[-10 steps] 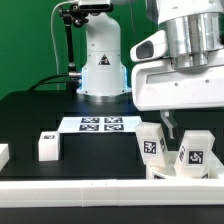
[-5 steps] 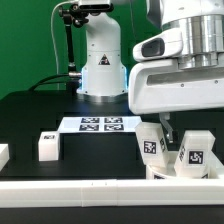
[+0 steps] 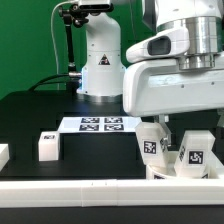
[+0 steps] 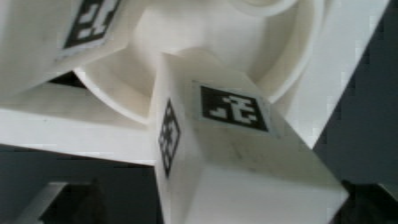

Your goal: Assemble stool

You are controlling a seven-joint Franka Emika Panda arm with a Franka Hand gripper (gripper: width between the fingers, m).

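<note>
A: Leg point(image 4: 217, 135) is right under your pincer point(image 3: 165, 128), hard by the seat point(image 4: 107, 95). The pincer is open.
B: Risk: come down off-centre and a finger clips the leg, tipping it.

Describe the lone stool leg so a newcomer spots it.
Find the flat white marker board before the robot's base. Toward the exterior view's left stands a short blocky white plastic leg, alone; the other legs cluster at that view's right.
</note>
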